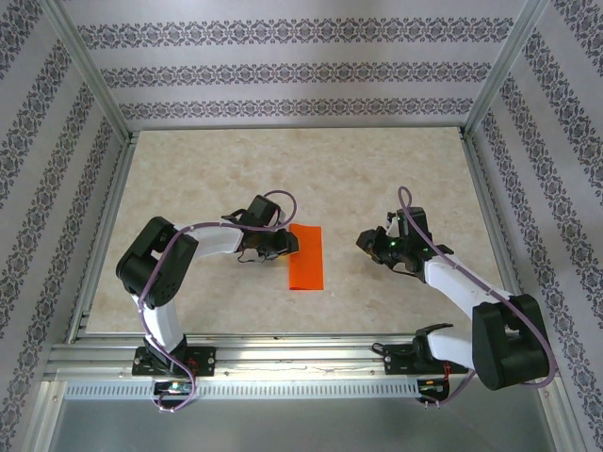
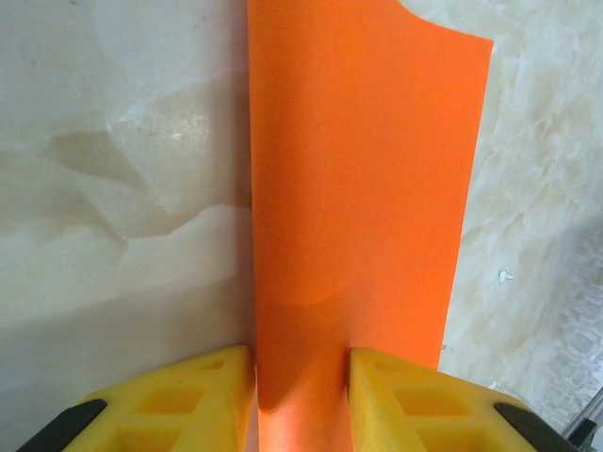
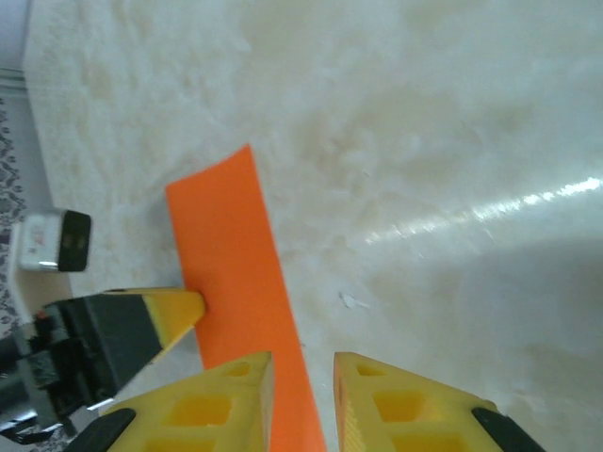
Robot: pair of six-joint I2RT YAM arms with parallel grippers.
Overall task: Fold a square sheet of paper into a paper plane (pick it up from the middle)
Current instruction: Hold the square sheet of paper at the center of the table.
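Currently: left fingers (image 2: 203, 400) are parted by a moderate gap at the left long edge of the orange paper (image 1: 306, 256). In the left wrist view, one finger lines up with the paper's long edge and the other sits over the orange surface; paper fills the gap between them. As far as I can judge nothing is clamped, since the paper lies flat on the worktop (image 1: 396, 169) and runs away from the tips. The right wrist view shows one left fingertip touching the paper's edge. Likely reason: pressing on that edge so the paper cannot slide while a crease is set.

Right fingers (image 3: 405, 405) are slightly parted and empty. The orange seen through their gap lies beyond them, not between them. The top view puts them near the paper's opposite long side, apart from it and pointing toward it. Judgement: standing by to take that side.

Paper: a narrow rectangle, not a square, so probably folded in half already; no pointed nose yet. It lies mid-worktop between the two arms, with its left edge at the left fingers. Its far corner looks a little lifted in the left wrist view.
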